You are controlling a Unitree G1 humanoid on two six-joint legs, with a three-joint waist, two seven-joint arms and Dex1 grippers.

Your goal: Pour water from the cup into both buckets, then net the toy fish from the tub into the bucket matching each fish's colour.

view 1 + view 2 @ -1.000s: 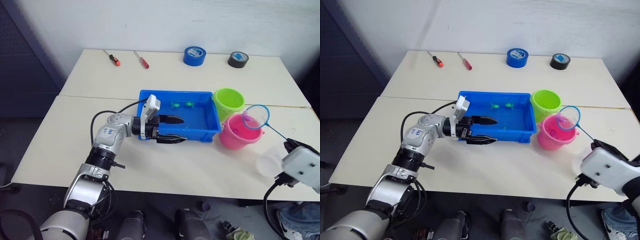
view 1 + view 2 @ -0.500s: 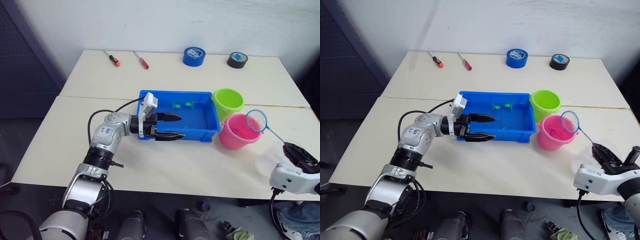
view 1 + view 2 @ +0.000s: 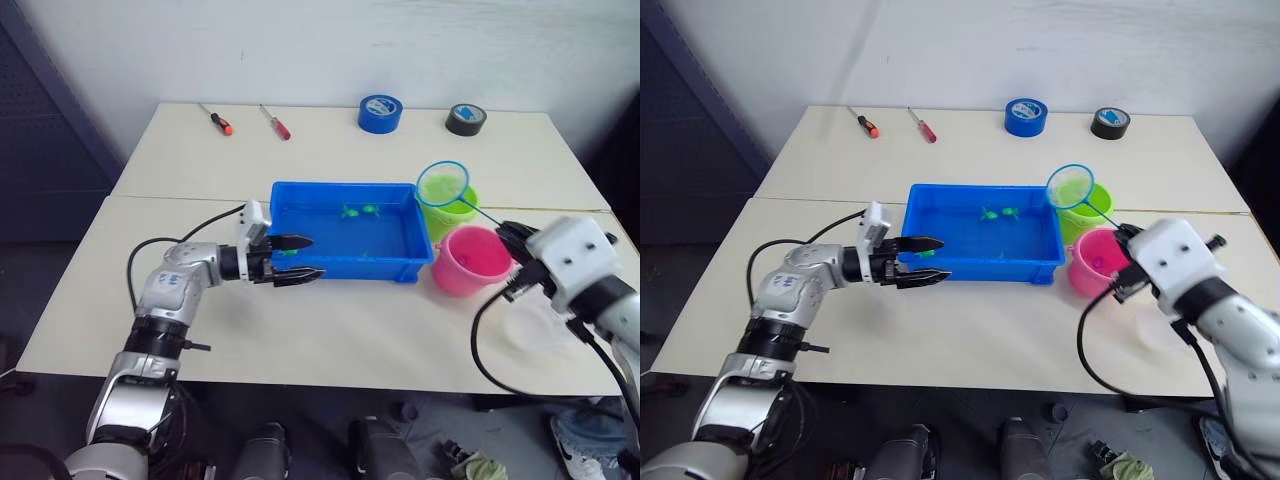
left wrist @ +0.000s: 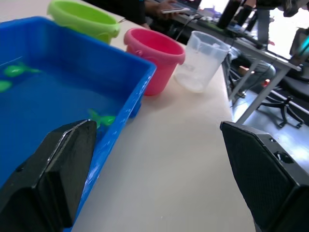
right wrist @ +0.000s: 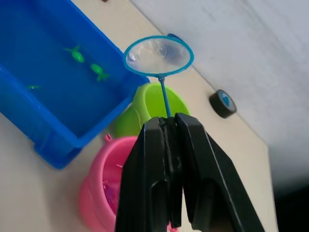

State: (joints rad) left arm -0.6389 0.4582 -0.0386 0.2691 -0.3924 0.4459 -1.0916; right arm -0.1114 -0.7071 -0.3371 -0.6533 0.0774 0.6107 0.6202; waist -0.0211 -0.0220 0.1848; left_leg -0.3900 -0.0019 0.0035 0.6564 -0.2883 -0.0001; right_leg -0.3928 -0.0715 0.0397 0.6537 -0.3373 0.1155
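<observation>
Blue tub [image 3: 400,262]: bright plastic tray mid-table, water inside, four green toy fish [image 3: 347,211] in it, two toward 12 o'clock and two nearer the front wall.
Left gripper [image 3: 296,258]: fingers spread wide, straddling the tub's 9 o'clock front corner, one finger over the water, one outside the wall; holding nothing.
Right gripper [image 5: 166,145]: fingers pressed together on the thin handle of the net [image 3: 442,184].
Net: blue hoop in the air over the green bucket [image 3: 462,209], looking empty.
Green bucket: at 3 o'clock of the tub, just beside its far corner.
Pink bucket [image 3: 468,263]: touching the green one, nearer the front edge; something pink lies inside.
Cup [image 4: 202,61]: clear, standing near the pink bucket, at 4 o'clock of it.
Far edge: two screwdrivers [image 3: 215,119] at 11 o'clock, blue tape roll [image 3: 380,113] and black tape roll [image 3: 465,119] toward 1 o'clock.
</observation>
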